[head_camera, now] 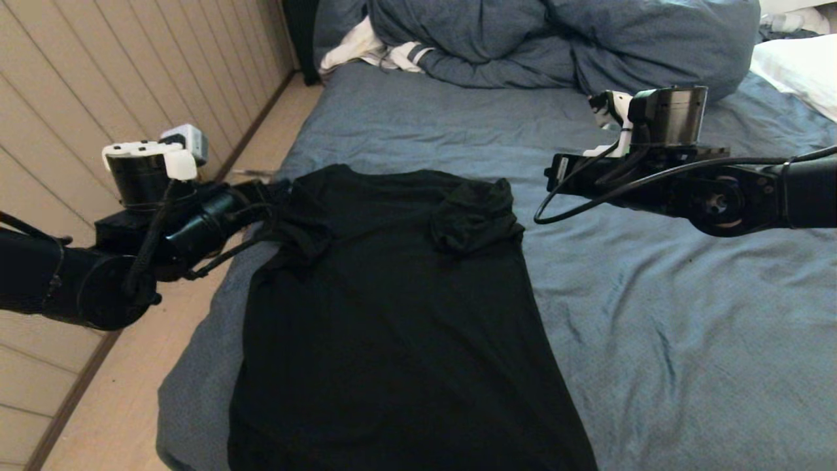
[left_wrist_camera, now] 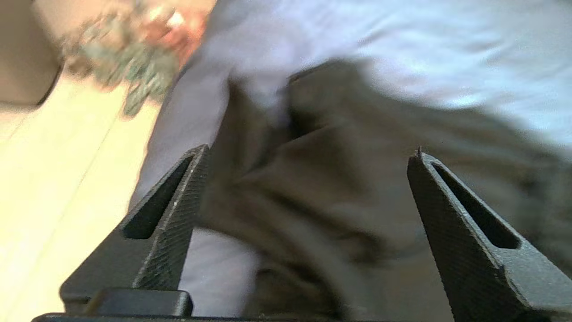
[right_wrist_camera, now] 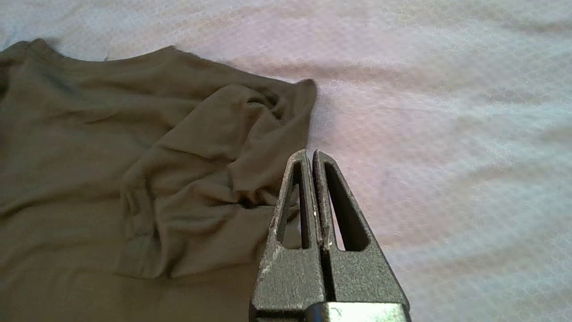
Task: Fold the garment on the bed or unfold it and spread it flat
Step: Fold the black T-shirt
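Observation:
The garment (head_camera: 392,314), a black T-shirt with its plain side up, lies lengthwise on the bed (head_camera: 654,327), collar toward the far end. Its right sleeve (head_camera: 474,212) is folded in over the chest, and its left sleeve (head_camera: 294,222) is bunched. My left gripper (head_camera: 271,195) is at that left sleeve by the bed's left edge. It is open, with wrinkled dark cloth (left_wrist_camera: 321,179) beneath the wide gap (left_wrist_camera: 311,151). My right gripper (head_camera: 552,175) hovers just right of the folded sleeve (right_wrist_camera: 201,179), shut on nothing (right_wrist_camera: 310,154).
A bunched blue duvet (head_camera: 556,39) and a white striped cloth (head_camera: 386,52) lie at the far end of the bed, and a white pillow (head_camera: 798,65) at the far right. A panelled wall (head_camera: 98,78) and a strip of floor (head_camera: 261,131) run along the left.

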`<state>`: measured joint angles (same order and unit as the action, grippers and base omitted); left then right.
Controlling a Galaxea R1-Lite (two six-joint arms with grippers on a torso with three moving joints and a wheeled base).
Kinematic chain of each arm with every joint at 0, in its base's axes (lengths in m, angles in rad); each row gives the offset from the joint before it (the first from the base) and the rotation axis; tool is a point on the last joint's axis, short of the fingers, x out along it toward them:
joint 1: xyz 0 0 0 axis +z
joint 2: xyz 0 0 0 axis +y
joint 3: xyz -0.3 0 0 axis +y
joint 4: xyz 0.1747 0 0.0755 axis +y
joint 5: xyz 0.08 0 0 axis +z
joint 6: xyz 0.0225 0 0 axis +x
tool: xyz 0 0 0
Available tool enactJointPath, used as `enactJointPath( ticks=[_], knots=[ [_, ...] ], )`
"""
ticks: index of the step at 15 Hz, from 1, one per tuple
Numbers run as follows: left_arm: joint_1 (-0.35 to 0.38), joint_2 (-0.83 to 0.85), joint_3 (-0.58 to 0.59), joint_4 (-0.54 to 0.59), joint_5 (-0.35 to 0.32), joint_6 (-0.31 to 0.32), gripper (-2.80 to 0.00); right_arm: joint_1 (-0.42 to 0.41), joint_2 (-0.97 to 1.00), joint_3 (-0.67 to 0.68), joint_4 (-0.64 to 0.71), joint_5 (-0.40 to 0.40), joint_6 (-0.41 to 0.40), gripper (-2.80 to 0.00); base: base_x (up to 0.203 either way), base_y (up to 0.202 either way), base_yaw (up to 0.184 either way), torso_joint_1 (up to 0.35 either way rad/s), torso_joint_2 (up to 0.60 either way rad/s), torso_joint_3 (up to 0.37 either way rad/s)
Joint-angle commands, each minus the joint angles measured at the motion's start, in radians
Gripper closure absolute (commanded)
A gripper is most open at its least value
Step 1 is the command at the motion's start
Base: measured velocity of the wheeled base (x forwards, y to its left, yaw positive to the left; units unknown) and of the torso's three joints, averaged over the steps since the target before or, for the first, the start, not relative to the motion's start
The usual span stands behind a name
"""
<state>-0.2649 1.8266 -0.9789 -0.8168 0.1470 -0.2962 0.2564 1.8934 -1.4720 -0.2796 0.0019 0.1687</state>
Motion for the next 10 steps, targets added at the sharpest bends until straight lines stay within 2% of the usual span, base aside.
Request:
enactJointPath(
  ticks=[1,4,10],
  knots=[
    [-0.002,0.114,-0.006,-0.036,0.0,-0.001,-2.8,0.003,0.009,-0.004,-0.003,0.0,0.0,0.0,0.0,0.0,0.0,0.0,0.0,0.0],
    [-0.008,0.197,-0.026,-0.071,0.0,-0.001,-2.8,0.0,0.01,-0.007,-0.004,0.001,0.0,0.0,0.0,0.0,0.0,0.0,0.0,0.0],
    [-0.019,0.23,-0.037,-0.073,0.0,-0.001,-2.8,0.0,0.013,-0.007,-0.004,0.001,0.0,0.0,0.0,0.0,0.0,0.0,0.0,0.0]
  ],
)
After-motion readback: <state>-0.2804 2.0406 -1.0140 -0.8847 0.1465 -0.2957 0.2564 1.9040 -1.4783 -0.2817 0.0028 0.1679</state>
